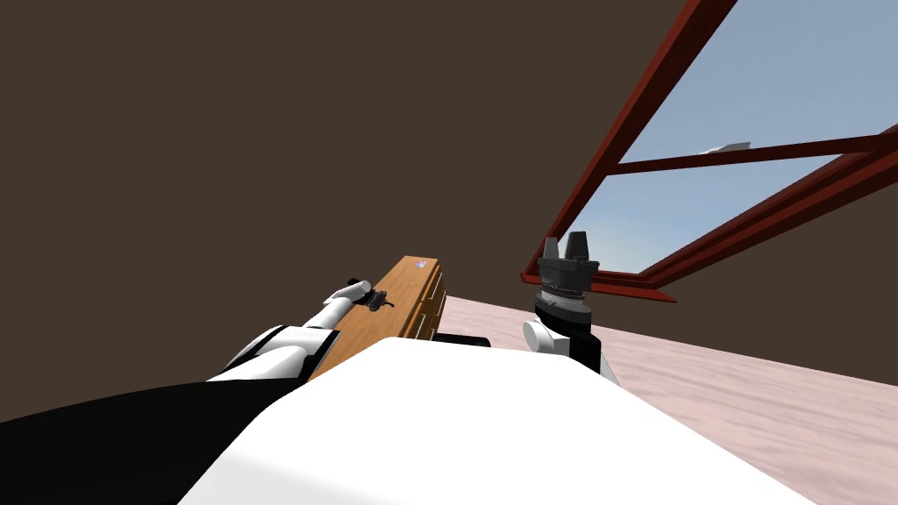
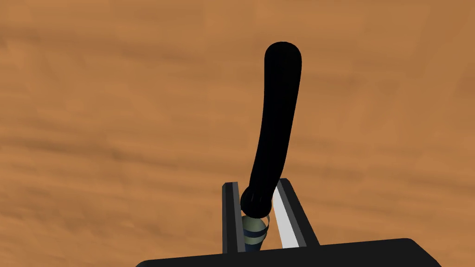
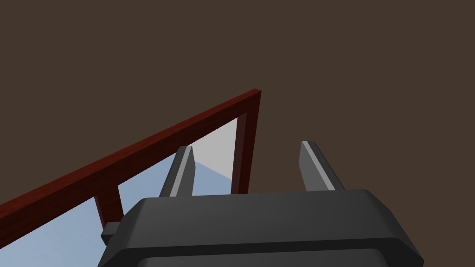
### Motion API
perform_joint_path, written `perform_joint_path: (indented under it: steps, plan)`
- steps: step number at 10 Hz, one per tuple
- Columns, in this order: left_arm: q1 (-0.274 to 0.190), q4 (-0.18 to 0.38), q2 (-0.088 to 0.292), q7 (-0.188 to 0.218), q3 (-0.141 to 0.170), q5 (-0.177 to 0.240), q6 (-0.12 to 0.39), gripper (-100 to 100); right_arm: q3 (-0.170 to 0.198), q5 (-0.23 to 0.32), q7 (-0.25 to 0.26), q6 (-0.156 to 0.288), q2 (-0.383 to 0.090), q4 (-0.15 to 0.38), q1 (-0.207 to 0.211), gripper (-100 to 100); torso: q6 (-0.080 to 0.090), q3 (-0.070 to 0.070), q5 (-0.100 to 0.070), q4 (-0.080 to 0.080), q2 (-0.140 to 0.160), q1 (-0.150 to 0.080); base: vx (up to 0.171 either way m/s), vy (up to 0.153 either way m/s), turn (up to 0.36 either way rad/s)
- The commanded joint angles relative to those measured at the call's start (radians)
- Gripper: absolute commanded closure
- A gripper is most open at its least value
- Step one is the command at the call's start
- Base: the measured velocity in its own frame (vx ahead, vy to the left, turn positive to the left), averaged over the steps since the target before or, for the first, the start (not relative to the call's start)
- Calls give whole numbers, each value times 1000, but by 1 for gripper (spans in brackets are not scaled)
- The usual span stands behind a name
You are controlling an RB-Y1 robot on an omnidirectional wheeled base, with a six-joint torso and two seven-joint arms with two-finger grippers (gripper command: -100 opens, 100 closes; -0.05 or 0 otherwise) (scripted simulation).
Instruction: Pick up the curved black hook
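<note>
The left gripper (image 2: 256,183) is closed down narrow, its two fingers (image 2: 288,218) standing close together and pressing the sides of the rounded lower end of the curved black hook (image 2: 278,116). The hook rises from between the fingertips and bends gently away from the gripper to a blunt, rounded far end. Deeper between the same fingers, close to the gripper's dark body, sits a small beige cone with dark blue bands (image 2: 254,232), just under the hook's gripped end. Behind the hook lies a brown wooden surface (image 2: 116,139); whether the hook rests on it or hangs just clear of it cannot be told.

In the head view, the left arm reaches forward over the top of a wooden cabinet (image 1: 412,294), the gripper and hook a small dark shape about midway along that top. At the cabinet's far end lies a small round coloured spot (image 1: 421,262), well apart from the gripper.

The right gripper (image 3: 247,145) is raised beside the cabinet, well apart from it, fingers spread wide with nothing between them.
</note>
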Motion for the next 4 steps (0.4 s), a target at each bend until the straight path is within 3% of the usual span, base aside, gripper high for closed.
perform_joint_path:
  steps: [1,2,3,4]
  plan:
    - [0,0,0,0,0,0,0,0,0,0,0,0,0,0,0,0,0,0,0,0,0,0,0,0,0]
    - [1,-24,25,-17,-4,17,30,100,0,0,0,0,0,0,0,0,1,0,1,0,0,1,8,-5,25]
    - [0,-10,13,-8,-2,10,10,100,0,0,0,0,0,0,0,0,0,-1,0,-1,-1,2,5,-1,8]
    - [0,-12,15,-11,-2,11,14,0,0,0,0,0,0,0,0,0,1,-1,1,-1,-1,2,0,0,0]
